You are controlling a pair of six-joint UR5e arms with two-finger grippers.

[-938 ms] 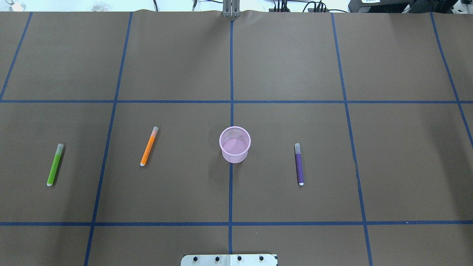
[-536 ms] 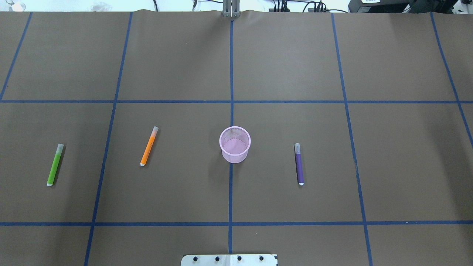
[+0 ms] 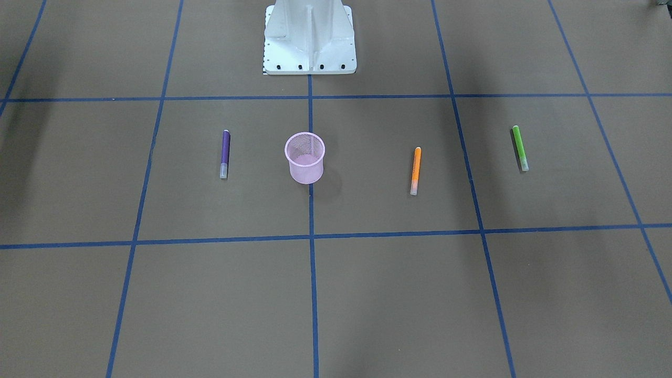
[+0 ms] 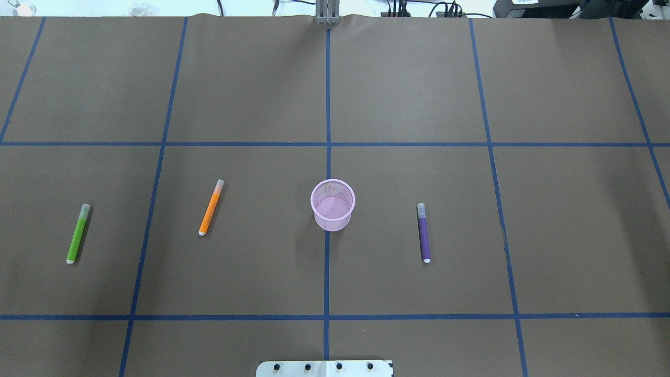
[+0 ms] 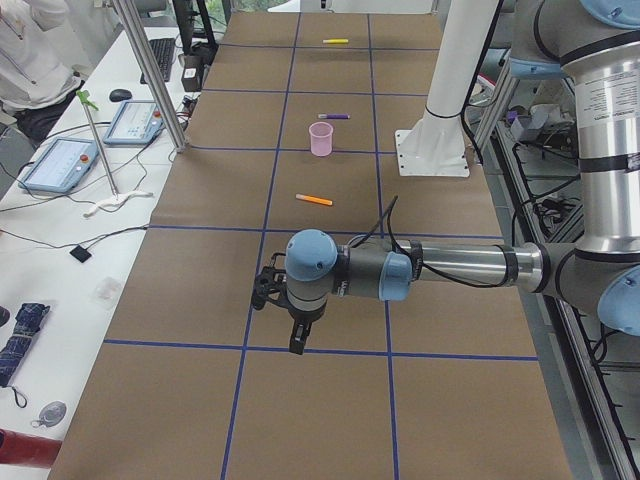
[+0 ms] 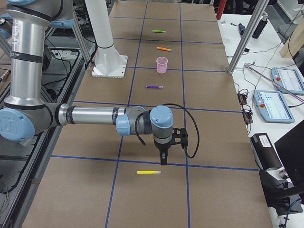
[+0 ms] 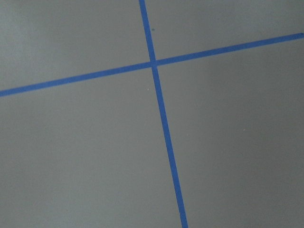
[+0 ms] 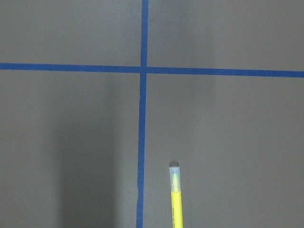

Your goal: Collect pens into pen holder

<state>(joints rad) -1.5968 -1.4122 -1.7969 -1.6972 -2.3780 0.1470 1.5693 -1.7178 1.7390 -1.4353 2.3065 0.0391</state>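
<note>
- Although nothing sits yet in the pink pen holder [image 4: 333,205] at the centre of the table [image 4: 419,94], a first pick looks imminent.
- At the far right end, the right gripper [image 6: 163,159] hovers beside the yellow pen [image 6: 148,172]. The left gripper [image 5: 298,340] hangs far left. I cannot tell whether either is open.
- Lying flat, the yellow pen has its long axis running away from the robot, so the jaws should descend straddling it crosswise.

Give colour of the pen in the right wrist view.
The pen is yellow, with a pale translucent cap; best in the right wrist-mounted view.
</note>
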